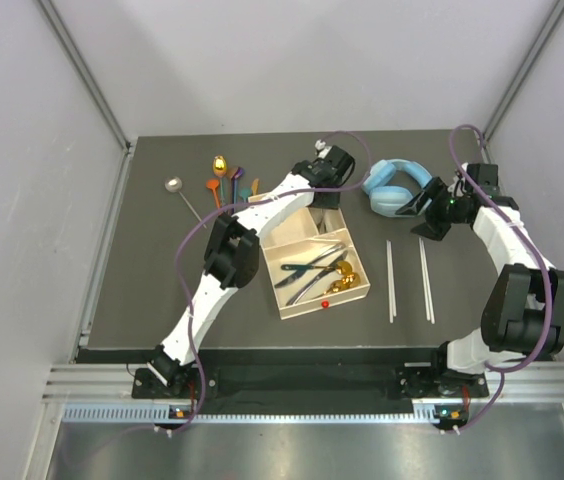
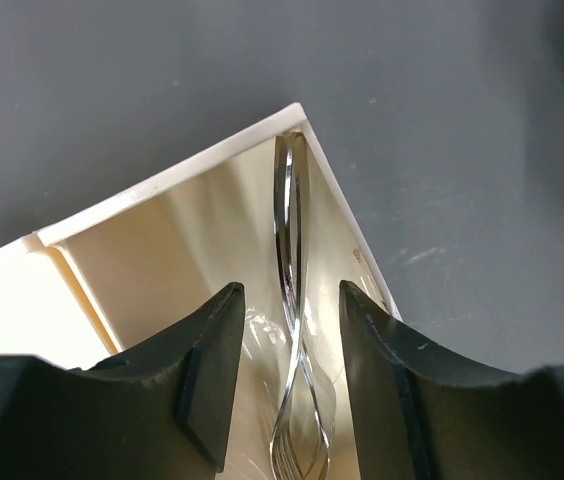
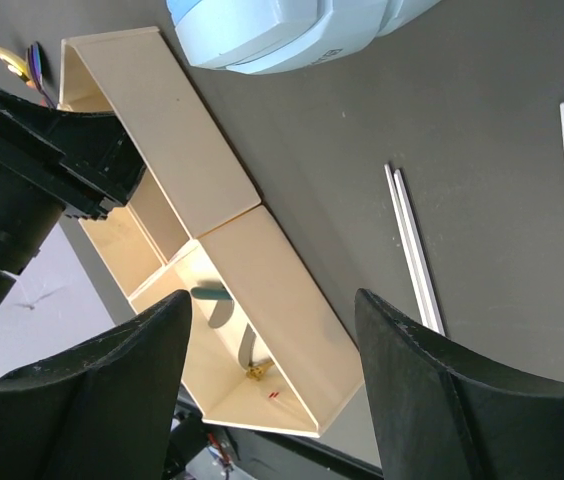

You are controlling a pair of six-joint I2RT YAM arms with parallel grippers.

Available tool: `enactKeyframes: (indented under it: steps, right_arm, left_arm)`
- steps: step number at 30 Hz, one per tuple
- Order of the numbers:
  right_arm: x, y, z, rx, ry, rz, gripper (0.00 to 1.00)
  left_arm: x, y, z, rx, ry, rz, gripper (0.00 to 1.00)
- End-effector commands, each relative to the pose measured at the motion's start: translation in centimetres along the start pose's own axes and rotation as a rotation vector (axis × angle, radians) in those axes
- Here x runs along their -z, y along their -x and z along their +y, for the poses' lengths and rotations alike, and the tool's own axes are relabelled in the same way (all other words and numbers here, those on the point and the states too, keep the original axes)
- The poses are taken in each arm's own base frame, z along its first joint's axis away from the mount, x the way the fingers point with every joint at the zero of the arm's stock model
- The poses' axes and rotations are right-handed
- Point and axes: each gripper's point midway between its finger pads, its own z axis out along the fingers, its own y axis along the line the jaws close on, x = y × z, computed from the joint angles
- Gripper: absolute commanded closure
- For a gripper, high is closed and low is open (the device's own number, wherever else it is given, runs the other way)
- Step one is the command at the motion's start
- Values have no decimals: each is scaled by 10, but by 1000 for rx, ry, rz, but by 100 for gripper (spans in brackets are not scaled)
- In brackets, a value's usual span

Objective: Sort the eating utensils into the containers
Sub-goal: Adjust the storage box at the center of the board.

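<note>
A dark grey table (image 1: 152, 290) stands between plain pale walls (image 1: 12, 200), with an aluminium rail (image 1: 92, 380) in front.

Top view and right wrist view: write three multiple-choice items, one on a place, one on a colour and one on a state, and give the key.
1. Relative to the tray, the chopsticks lie: A inside it; B on the table to its right; C to its left.
2. The dot on the tray's rim is: A red; B green; C blue.
3. The right gripper is: A shut on a chopstick; B shut on a spoon; C open and empty.
Key: B, they rest on the dark table beside the tray; A, red shows against the cream; C, its jaws stand apart with nothing between.
</note>
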Motion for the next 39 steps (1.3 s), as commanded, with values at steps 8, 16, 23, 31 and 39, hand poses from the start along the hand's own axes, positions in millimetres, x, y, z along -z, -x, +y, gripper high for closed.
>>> enactKeyframes:
  steps: [8,16,23,31,39]
  right_arm:
    - [3,10,10,22,55,-38,33]
    - [3,8,6,11,53,-36,33]
    - [3,7,4,3,50,-38,33]
    - [10,10,-6,-13,24,-55,33]
    - [9,7,-9,-15,14,-44,33]
  left_arm:
    - [-23,-125,71,-119,257,423,50]
    - [-27,-88,37,-57,78,332,47]
    - [-36,-49,-6,-10,-139,233,44]
    - [-38,-63,-52,9,-330,271,44]
    - [-22,-8,-81,-5,-464,92,41]
